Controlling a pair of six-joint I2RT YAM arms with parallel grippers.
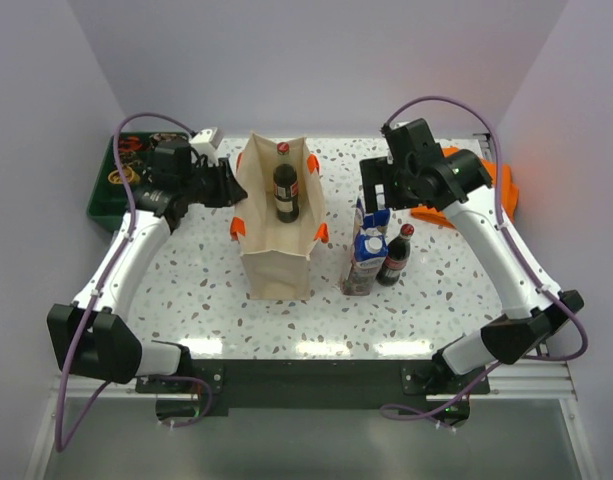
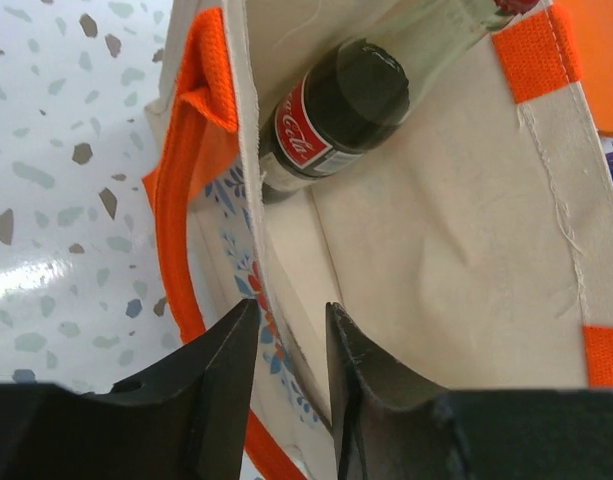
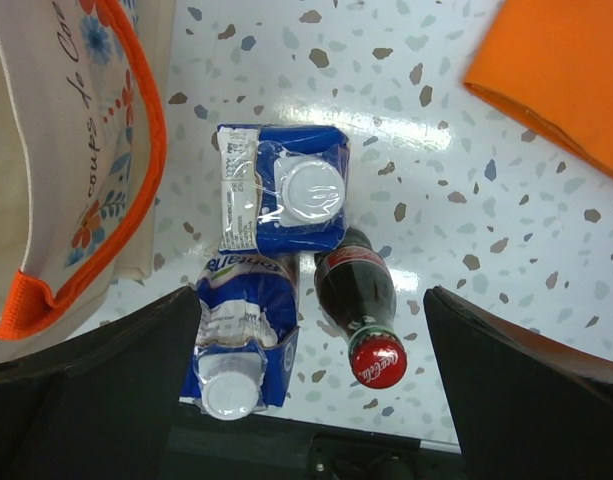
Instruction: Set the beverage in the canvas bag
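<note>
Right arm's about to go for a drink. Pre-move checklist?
1. Canvas bag upright, mouth open: ok.
2. Left gripper pinching bag rim: ok.
3. Right gripper open above rear blue carton: ok.
4. Only that carton within its span: not ok, cola bottle also there.
5. Room beside bottle already inside the bag: ok.
</note>
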